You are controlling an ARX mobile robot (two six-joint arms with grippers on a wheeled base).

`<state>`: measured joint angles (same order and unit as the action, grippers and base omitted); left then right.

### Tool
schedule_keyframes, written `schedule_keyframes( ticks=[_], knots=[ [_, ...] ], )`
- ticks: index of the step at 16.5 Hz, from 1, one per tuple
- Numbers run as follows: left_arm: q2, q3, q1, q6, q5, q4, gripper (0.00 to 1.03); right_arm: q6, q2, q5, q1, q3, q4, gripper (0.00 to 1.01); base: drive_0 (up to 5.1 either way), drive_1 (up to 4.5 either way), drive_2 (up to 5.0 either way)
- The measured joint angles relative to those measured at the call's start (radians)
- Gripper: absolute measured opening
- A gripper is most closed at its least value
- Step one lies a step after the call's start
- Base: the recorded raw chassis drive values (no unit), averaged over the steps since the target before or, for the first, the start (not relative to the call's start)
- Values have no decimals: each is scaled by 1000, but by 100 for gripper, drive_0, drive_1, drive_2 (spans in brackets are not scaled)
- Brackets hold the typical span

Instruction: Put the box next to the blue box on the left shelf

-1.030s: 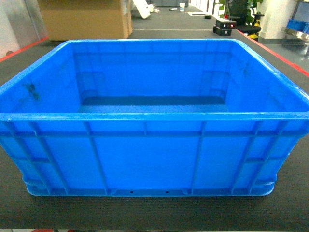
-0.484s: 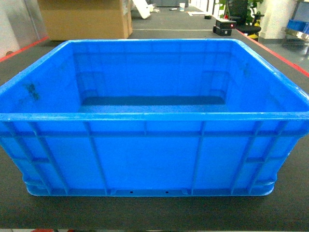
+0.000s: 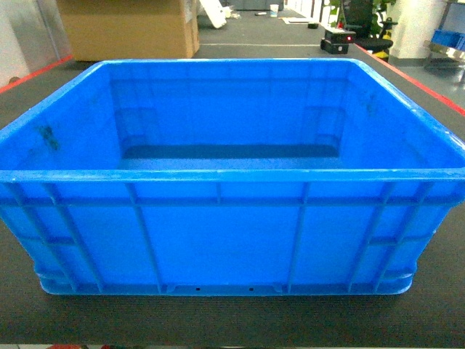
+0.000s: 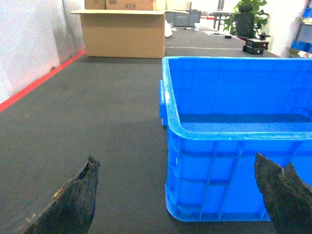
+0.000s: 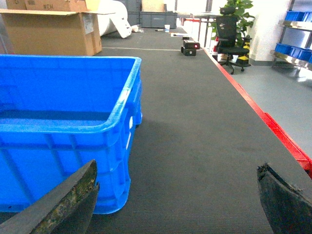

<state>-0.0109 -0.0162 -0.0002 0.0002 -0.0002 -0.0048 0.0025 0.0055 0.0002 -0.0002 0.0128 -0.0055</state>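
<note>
The box [image 3: 225,233] is a large bright-blue crate with ribbed walls and a thick rim, standing empty on a dark mat. In the left wrist view my left gripper [image 4: 175,158] is open low in front of the box's [image 4: 219,165] near left corner, its worn dark fingers [image 4: 78,195] apart from the plastic. In the right wrist view my right gripper [image 5: 178,165] is open beside the box's [image 5: 48,146] near right corner, holding nothing. Neither gripper shows in the head view. The left shelf and the blue box on it are out of view.
A cardboard carton [image 3: 127,29] stands behind the crate at the back left. Red strips [image 3: 429,83] run along both sides of the mat [image 5: 195,126]. A small black device [image 5: 190,48], an office chair [image 5: 229,39] and far blue bins [image 5: 292,48] lie to the back right.
</note>
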Motion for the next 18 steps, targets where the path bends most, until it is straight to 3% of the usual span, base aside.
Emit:
schedule_keyframes(
  ticks=[1,2,3,4,6,7,9,11,14,18],
  knots=[
    [-2,0,-3,0,-12,-6,98,1,7,30,9,6,-37,98,0,0,0],
    [-87,-32,-130,-19,-281,-89,98,1,109,208,83,64,-190,98,0,0,0],
    [-115,-39,-153,-21,-388,-97,98,4,123,241,85,65,-195,98,0,0,0],
    [-116,-40,-130,-27,-489,-84,98,9,114,264,84,66,-192,98,0,0,0],
    [-178,-42,-113,-26,-484,-1,98,42,178,242,89,86,-137,98,0,0,0],
    [-275,-59,-93,-13,-452,85,98,57,273,221,92,125,-50,98,0,0,0],
    [-519,-170,-50,14,-399,287,98,60,513,182,93,265,116,98,0,0,0],
    [-756,-313,-62,16,-356,391,98,75,787,149,123,446,138,98,0,0,0],
    [-1074,-518,-108,-30,-280,328,98,118,1149,112,172,697,80,98,0,0,0],
    [-1345,-724,-66,-100,-237,239,98,140,1443,139,216,909,22,98,0,0,0]
  ],
)
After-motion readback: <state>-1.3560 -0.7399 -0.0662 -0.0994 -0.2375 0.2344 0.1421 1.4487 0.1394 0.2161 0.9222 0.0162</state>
